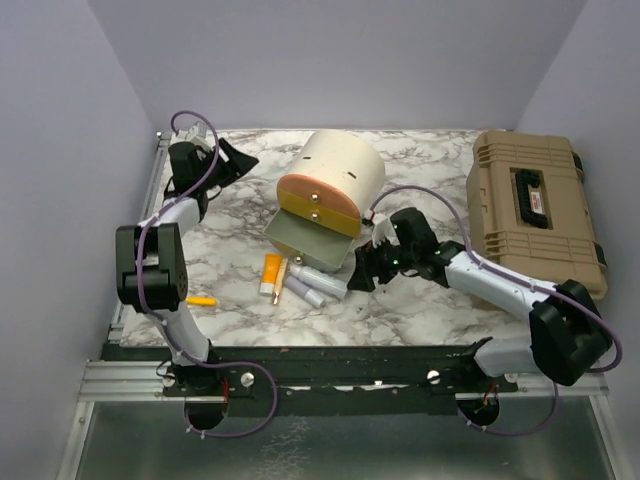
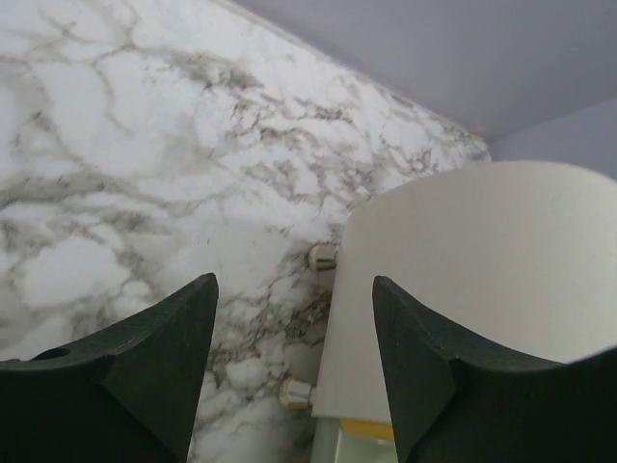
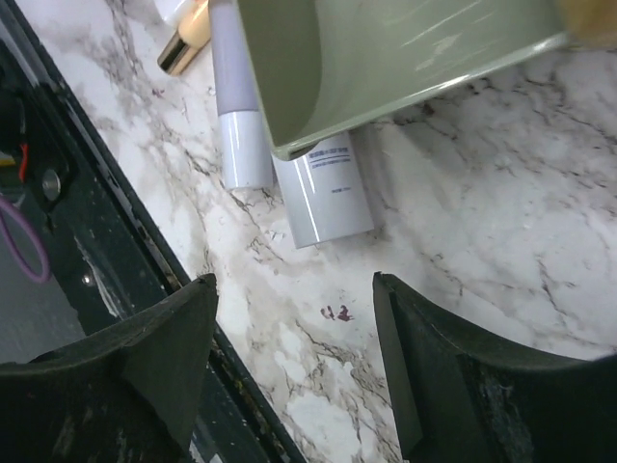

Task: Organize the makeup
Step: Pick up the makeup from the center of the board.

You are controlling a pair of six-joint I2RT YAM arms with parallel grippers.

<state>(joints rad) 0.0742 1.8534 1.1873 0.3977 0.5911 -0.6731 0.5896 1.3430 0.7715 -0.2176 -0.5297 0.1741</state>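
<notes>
Both spread — right gripper near white tube, left gripper near case

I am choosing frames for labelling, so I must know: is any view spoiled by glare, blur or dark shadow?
Top external view: even, soft light, sharp, no hard shadows. Left wrist view: marble table blurred by motion, cream case bright yet not washed out, gripper fingers nearly black. Right wrist view: glare streaks on the green tray; the white tube has print too blurred to read.
</notes>
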